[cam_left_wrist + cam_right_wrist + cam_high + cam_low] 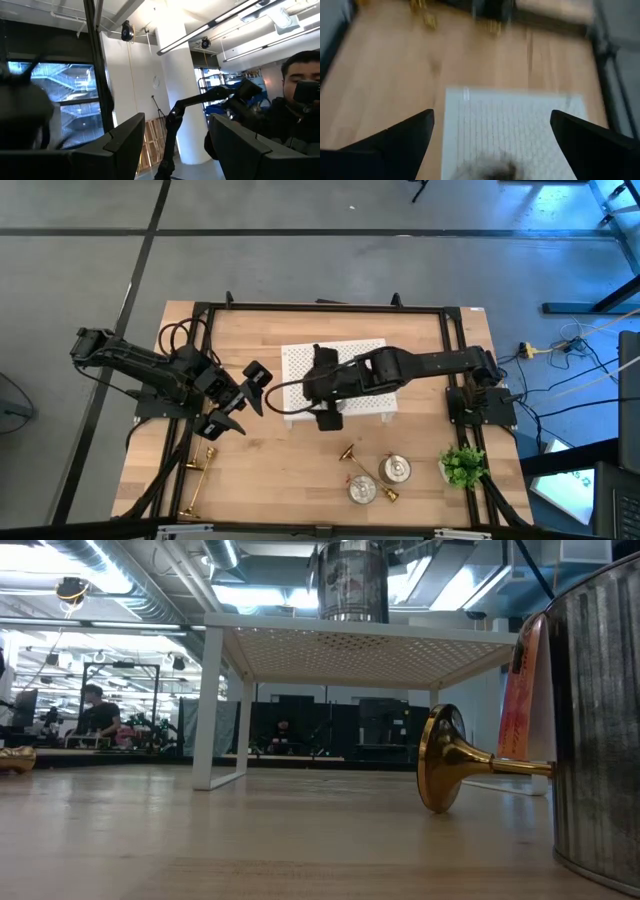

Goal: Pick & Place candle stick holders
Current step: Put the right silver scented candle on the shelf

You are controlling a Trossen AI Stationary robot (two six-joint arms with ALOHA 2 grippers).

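Note:
A squat silver holder [350, 580] stands on the white perforated stand [365, 355]; in the high view my right arm hides it. My right gripper [325, 388] hovers over the stand, open, fingers either side of the blurred holder [490, 171]. My left gripper [243, 395] is open and empty left of the stand, raised off the table. Two gold candlesticks [200, 455] [190, 505] lie at the near left. A third gold candlestick [350, 452] lies on its side near the front centre, beside two silver holders [395, 470] [362, 490].
A small green plant [462, 465] stands at the near right. In the low view one silver holder [600, 720] fills the right edge, with the lying gold candlestick [450, 770] beside it. A person [300, 100] shows beyond the table in the left wrist view.

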